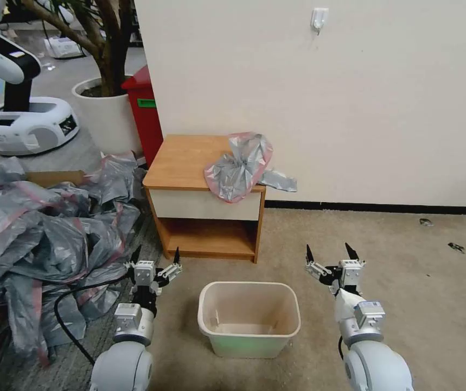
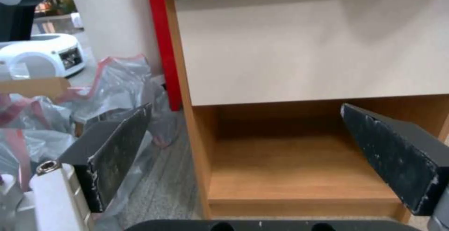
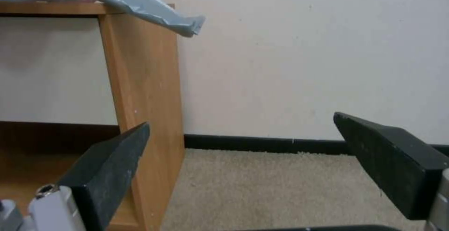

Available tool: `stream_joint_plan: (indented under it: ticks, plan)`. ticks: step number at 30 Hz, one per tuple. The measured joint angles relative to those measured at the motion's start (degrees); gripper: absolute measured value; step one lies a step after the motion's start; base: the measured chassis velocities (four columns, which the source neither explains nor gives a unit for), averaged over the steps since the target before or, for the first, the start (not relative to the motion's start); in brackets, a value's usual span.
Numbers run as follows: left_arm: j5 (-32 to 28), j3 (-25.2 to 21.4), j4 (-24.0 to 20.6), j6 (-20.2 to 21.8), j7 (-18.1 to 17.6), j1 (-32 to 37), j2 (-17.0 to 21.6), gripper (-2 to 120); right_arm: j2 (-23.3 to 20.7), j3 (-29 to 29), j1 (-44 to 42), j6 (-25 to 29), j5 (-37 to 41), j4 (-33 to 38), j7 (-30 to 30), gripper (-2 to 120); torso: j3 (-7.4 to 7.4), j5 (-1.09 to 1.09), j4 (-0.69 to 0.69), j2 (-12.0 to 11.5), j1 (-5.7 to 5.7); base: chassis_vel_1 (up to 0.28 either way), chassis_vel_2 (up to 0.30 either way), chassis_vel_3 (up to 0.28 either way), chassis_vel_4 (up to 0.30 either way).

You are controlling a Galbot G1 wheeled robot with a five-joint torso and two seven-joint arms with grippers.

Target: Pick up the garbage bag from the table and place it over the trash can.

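The garbage bag, silvery-grey with a pink-red rim, lies crumpled on the right part of the table, one end hanging past the right edge; that end also sticks out in the right wrist view. The beige trash can stands on the carpet in front of the table, with nothing in it. My left gripper is open, low at the can's left, facing the table's shelf gap. My right gripper is open at the can's right, facing the table's right side and the wall.
A big heap of grey bags covers the floor on the left, close to my left arm. A red bin, a white planter and another robot's base stand behind. Open carpet lies to the right.
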Motion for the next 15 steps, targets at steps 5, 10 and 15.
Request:
stream_joint_plan:
  ticks: [5,10,15]
  plan:
    - [0.0,0.0,0.0,0.0,0.0,0.0,0.0,100,0.0,0.0,0.0,0.0,0.0,0.0,0.0,100,0.00,0.00,0.00,0.0,0.00,0.000,0.000,0.000,0.000]
    - [0.0,0.0,0.0,0.0,0.0,0.0,0.0,100,0.0,0.0,0.0,0.0,0.0,0.0,0.0,100,0.00,0.00,0.00,0.0,0.00,0.000,0.000,0.000,0.000]
    - [0.0,0.0,0.0,0.0,0.0,0.0,0.0,100,0.0,0.0,0.0,0.0,0.0,0.0,0.0,100,0.00,0.00,0.00,0.0,-0.01,0.000,0.000,0.000,0.000]
